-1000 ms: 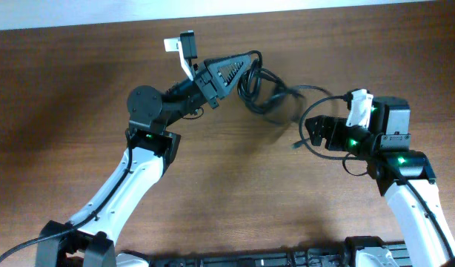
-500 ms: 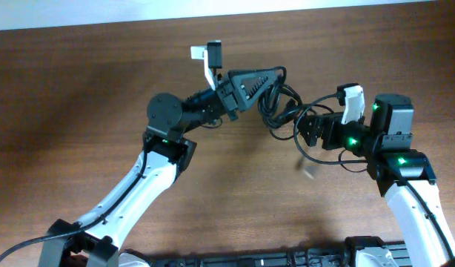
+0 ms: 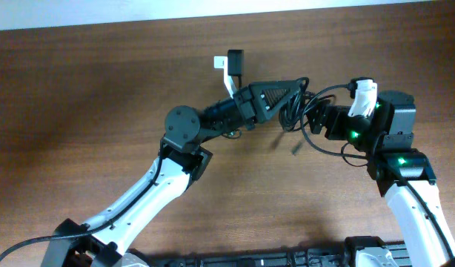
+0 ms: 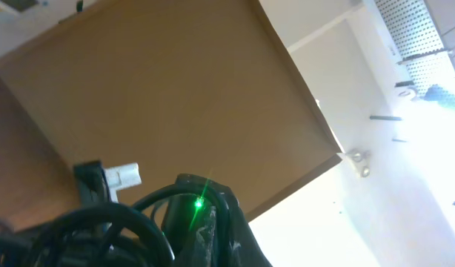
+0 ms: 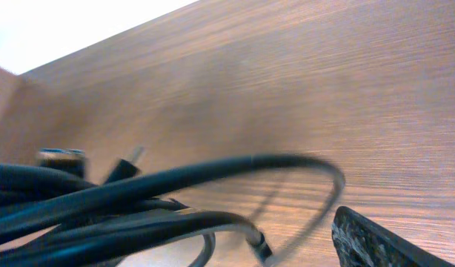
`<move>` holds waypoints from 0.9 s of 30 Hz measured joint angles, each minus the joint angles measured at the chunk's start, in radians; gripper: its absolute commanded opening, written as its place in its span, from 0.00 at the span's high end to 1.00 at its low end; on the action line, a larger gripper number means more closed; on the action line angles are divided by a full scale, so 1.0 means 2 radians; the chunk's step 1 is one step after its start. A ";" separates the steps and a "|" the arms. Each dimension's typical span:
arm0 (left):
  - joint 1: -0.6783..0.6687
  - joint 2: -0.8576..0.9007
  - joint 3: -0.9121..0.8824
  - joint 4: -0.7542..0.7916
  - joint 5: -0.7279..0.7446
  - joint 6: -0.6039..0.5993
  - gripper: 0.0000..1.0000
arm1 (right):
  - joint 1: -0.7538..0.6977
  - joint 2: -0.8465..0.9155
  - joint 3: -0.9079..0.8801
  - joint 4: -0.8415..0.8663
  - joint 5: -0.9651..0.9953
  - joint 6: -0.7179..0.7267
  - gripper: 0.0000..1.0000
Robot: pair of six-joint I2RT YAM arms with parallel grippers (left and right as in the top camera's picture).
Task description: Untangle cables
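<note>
The cables [image 3: 293, 111] are a black bundle of loops hanging above the wooden table, with a small plug end [image 3: 294, 149] dangling below. My left gripper [image 3: 302, 88] reaches in from the left and is shut on the top of the bundle. In the left wrist view the cables [image 4: 101, 230] crowd the lower left beside a finger [image 4: 235, 237]. My right gripper [image 3: 317, 119] stands open right against the bundle's right side. The right wrist view has the cables [image 5: 138, 194] running across the lower left, two plug ends [image 5: 61, 157] behind them, and one finger [image 5: 383, 245] at the lower right.
The brown wooden table [image 3: 79, 111] spreads to the left and front. A pale wall strip [image 3: 138, 11] runs along its far edge. The arms' dark bases [image 3: 287, 259] sit at the near edge. A thin cable loop [image 3: 335, 152] curves under the right wrist.
My left gripper has carried the cable bundle to the right, up to the right gripper. The right gripper rose a little and stayed open.
</note>
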 measured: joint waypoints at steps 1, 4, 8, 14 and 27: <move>-0.001 0.000 0.000 0.000 0.000 -0.006 1.00 | 0.000 0.000 0.000 0.001 0.020 0.001 0.07; -0.002 0.000 0.000 0.000 0.000 -0.023 1.00 | 0.000 -0.001 0.000 0.001 0.076 0.002 0.07; -0.002 0.000 0.000 0.000 0.005 -0.055 1.00 | 0.000 -0.002 0.000 0.002 0.129 0.009 0.08; -0.002 0.000 0.000 0.000 0.020 -0.141 1.00 | 0.000 -0.005 0.000 -0.009 0.211 0.013 0.07; 0.012 0.000 0.000 0.000 0.036 -0.241 1.00 | 0.000 -0.006 0.000 -0.065 0.386 0.013 0.05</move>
